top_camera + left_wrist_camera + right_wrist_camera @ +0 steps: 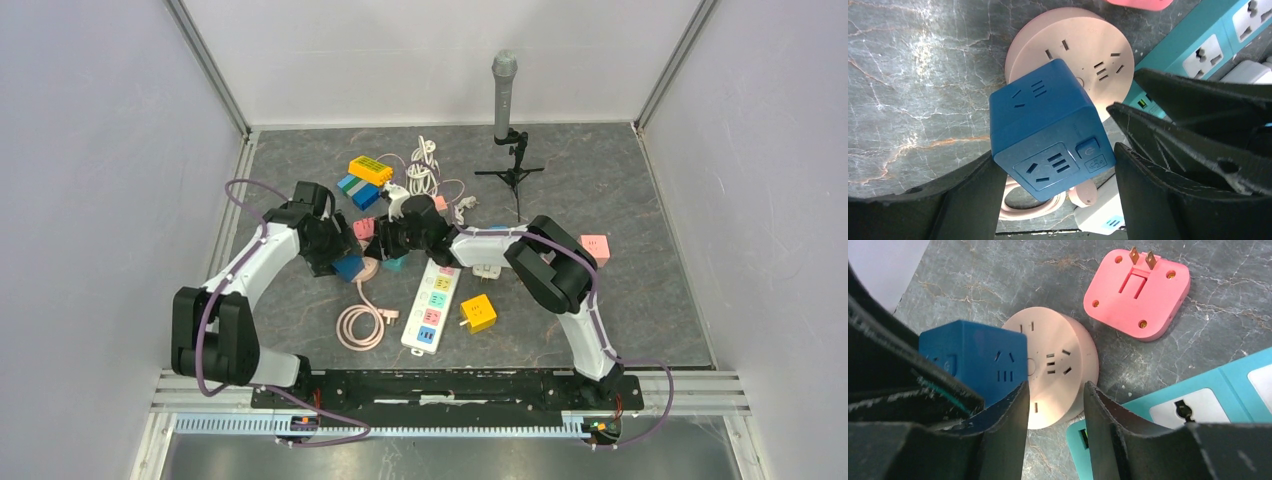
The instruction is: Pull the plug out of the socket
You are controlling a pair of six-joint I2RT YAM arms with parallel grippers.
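Observation:
A blue cube plug [1048, 135] sits plugged into the near side of a round pale pink socket [1088, 55] on the marble table. My left gripper [1054, 155] has its fingers against the cube's two sides, shut on it. My right gripper [1055, 387] is open, its fingers astride the right edge of the round socket [1058, 360], right beside the cube [973, 352]. In the top view both grippers [340, 262] [385, 243] meet over the cube [348, 267] at the table's centre left.
A teal power strip [1188, 405] and a pink flat adapter [1138, 292] lie close by. A white power strip [432, 305], a yellow cube [478, 312], a coiled pink cable [360, 325] and a microphone stand [503, 95] are around.

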